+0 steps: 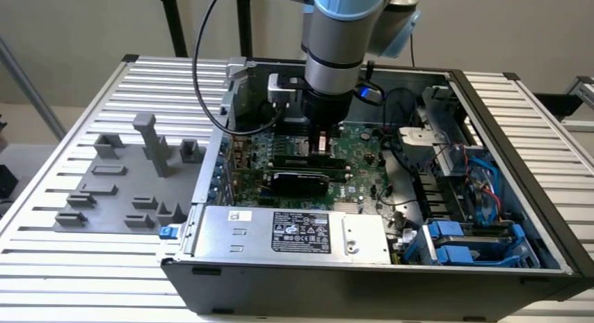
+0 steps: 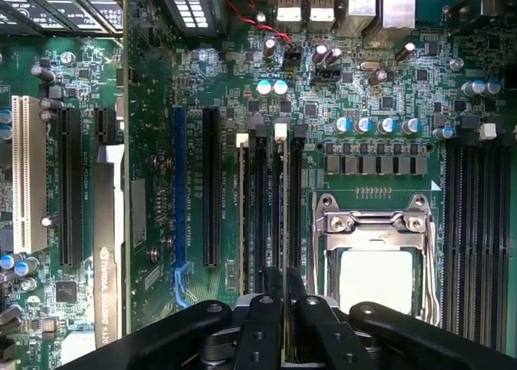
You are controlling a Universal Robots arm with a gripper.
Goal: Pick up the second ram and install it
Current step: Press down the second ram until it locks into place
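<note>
1 arm reaches straight down into the open computer case (image 1: 519,218) lying on the slatted desk (image 1: 55,218), its hand (image 2: 284,301) low over the motherboard (image 2: 355,87) beside the CPU socket (image 2: 376,249). The fingers (image 2: 260,330) stand close together, pinched on the top edge of the second ram (image 2: 279,208), a thin strip seen edge-on from the wrist view, running away from the hand between the black memory slots (image 2: 257,216). It appears to be standing in or just at its slot, with a white latch (image 2: 281,130) at the far end; whether it is fully seated cannot be told. The vertical grip most likely serves to keep the strip square to the slot, so that pressure goes straight down into the connector. Room is tight: the socket's metal frame lies just beside the slots on one side, a long black expansion slot (image 2: 212,184) and a blue one (image 2: 179,192) on the other. In the exterior view a graphics card (image 1: 302,178) sits near the arm and black cables (image 1: 394,152) run on the exterior view's right. Grey fixture blocks (image 1: 130,177) stand on the desk outside the case, well apart on the exterior view's left.
</note>
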